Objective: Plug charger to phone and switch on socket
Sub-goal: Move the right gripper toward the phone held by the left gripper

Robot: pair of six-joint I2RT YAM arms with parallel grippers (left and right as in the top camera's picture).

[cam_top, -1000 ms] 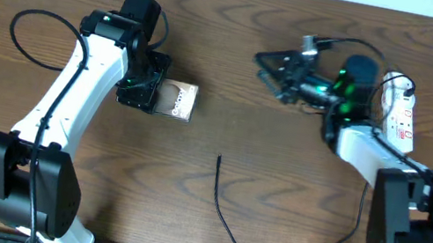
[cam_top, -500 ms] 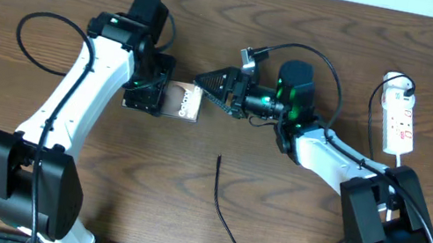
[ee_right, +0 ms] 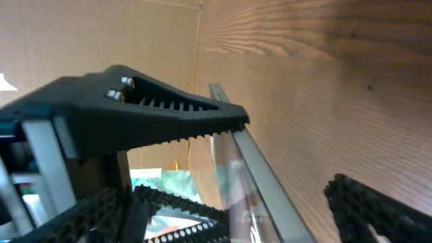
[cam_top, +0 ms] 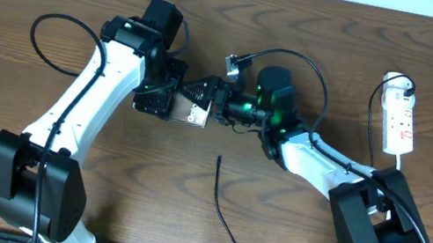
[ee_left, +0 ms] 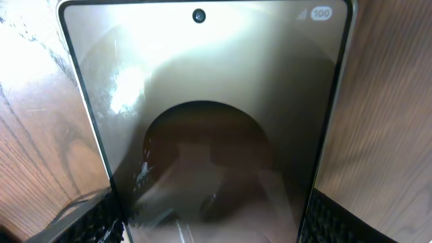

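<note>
Left gripper [cam_top: 159, 93]: clamped across the phone [ee_left: 216, 121], left of centre.
Right gripper [cam_top: 195, 100]: jaws apart, set around the phone's right edge.
Change: right arm swung over from just right of centre within the last second.
Charger [cam_top: 219, 207]: left untouched on the desk [cam_top: 347, 37], near centre.
Meaning: phone judged as being steadied or repositioned; plugging and switching not yet done.
</note>
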